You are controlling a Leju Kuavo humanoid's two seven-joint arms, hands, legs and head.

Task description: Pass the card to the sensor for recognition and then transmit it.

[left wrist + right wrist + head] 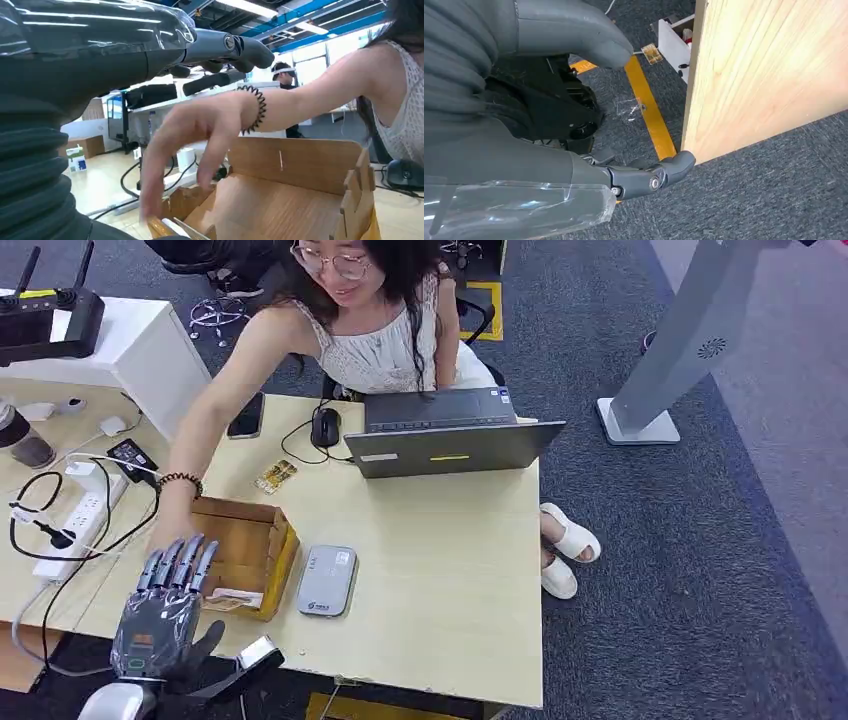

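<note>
A wooden box (283, 552) stands on the pale table (440, 570) near its front left corner. A card (228, 599) lies in the box at its near end, and the left wrist view shows the card's edge (173, 228) low in the box (295, 160). To the right of the box lies the grey flat sensor (327, 580). My left hand (167, 592) hovers over the box's near left corner, fingers stretched out and holding nothing (220, 47). A person's hand (172, 525) reaches down at the box, right by my fingers (195, 125). My right hand (589, 175) hangs beside the table's wooden side, empty.
The person sits at the far side behind an open laptop (450, 435), with a mouse (325, 426) and a phone (246, 416) nearby. A small yellow item (276, 476) lies behind the box. A power strip (80, 525) and cables are on the left.
</note>
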